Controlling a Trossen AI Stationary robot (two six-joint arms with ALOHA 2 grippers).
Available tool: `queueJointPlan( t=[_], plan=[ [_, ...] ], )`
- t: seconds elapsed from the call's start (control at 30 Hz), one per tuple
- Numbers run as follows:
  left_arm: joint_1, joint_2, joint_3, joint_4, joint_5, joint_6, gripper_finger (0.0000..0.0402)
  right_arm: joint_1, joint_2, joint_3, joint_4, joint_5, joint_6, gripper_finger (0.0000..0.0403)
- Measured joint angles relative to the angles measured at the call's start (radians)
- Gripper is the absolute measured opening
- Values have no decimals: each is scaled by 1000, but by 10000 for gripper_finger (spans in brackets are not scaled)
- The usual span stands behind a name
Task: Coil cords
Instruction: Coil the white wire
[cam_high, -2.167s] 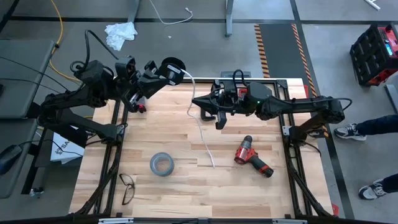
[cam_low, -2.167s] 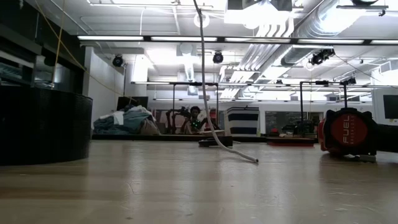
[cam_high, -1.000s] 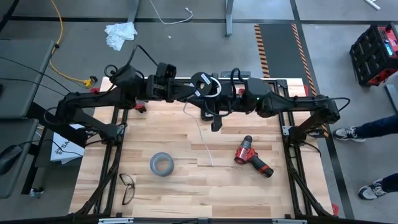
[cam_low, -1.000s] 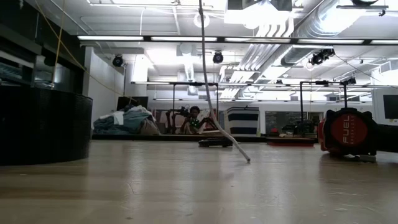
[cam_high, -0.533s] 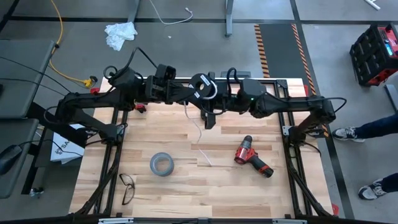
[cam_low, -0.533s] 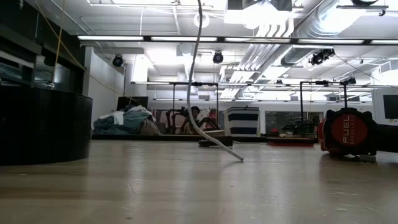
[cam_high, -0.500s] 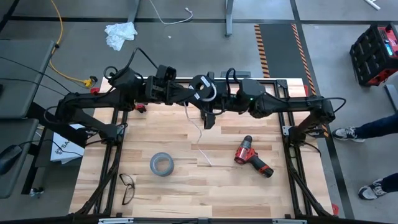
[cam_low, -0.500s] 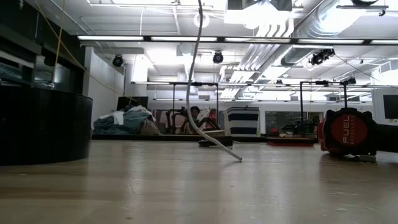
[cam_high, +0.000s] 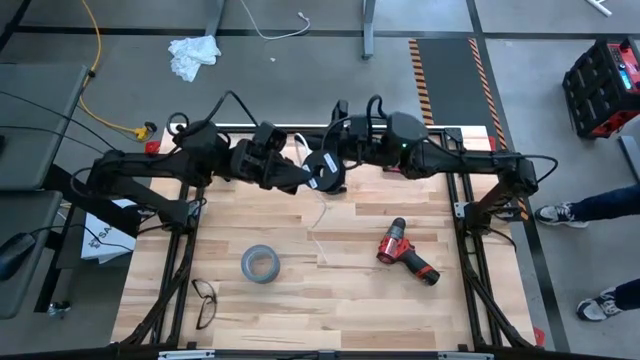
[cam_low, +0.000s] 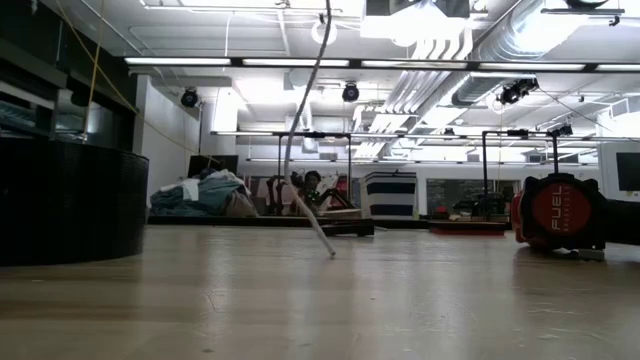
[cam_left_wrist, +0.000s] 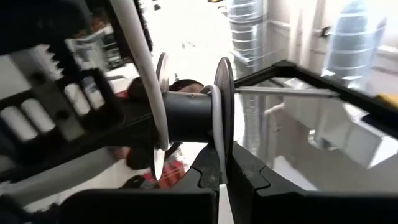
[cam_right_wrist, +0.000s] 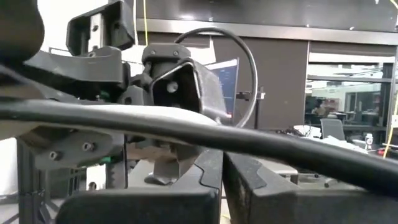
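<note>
A small black spool (cam_high: 325, 170) hangs high over the table's far middle, with my left gripper (cam_high: 306, 177) shut on it. In the left wrist view the thin white cord (cam_left_wrist: 144, 68) runs round the spool's hub (cam_left_wrist: 186, 115). From there the cord (cam_high: 318, 225) drops to the table, and its free end (cam_low: 326, 247) rests on the wood. My right gripper (cam_high: 336, 152) reaches in from the right beside the spool, shut, and the cord (cam_right_wrist: 143, 117) lies across its fingertips. My left gripper pinches the rim of one spool flange (cam_left_wrist: 222, 146) between its two fingers, which lie edge-on to the disc. The spool is lifted clear of the table with its axle nearer upright than level. My right gripper is shut where the white cord (cam_right_wrist: 186, 124) crosses its fingertips. A dark blurred band in front hides the place of contact. The cord runs across the fingers.
On the table lie a grey tape roll (cam_high: 258, 264), a red drill (cam_high: 405, 252) and a pair of glasses (cam_high: 204, 302) near the front left. A person's shoes (cam_high: 565, 210) show beyond the right edge. The near half of the table holds little else.
My left gripper has carried the spool toward the table's near edge and rolled somewhat. My right gripper has swung toward the far edge, past the spool. The hanging cord has followed, and its free end has slid along the table toward the left.
</note>
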Motion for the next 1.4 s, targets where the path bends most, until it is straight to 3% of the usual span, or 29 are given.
queueJointPlan(
  t=[0.23,0.57,0.8,1.13,1.27,1.4],
  plan=[
    [26,-101,0,-282,-8,126,1,-45,-27,0,-74,-18,-15,0],
    [97,-226,0,-673,-159,377,1,-68,-36,0,-110,-49,31,0],
    [154,-271,0,-703,-265,539,1,-68,-36,0,-131,-59,40,0],
    [195,-326,0,-714,-325,700,1,-68,-36,0,-138,-61,63,0],
    [206,-345,0,-715,-306,754,1,-68,-36,0,-142,-61,63,0],
    [209,-352,0,-760,-223,729,1,-74,-36,0,-159,-78,92,0]
  ],
)
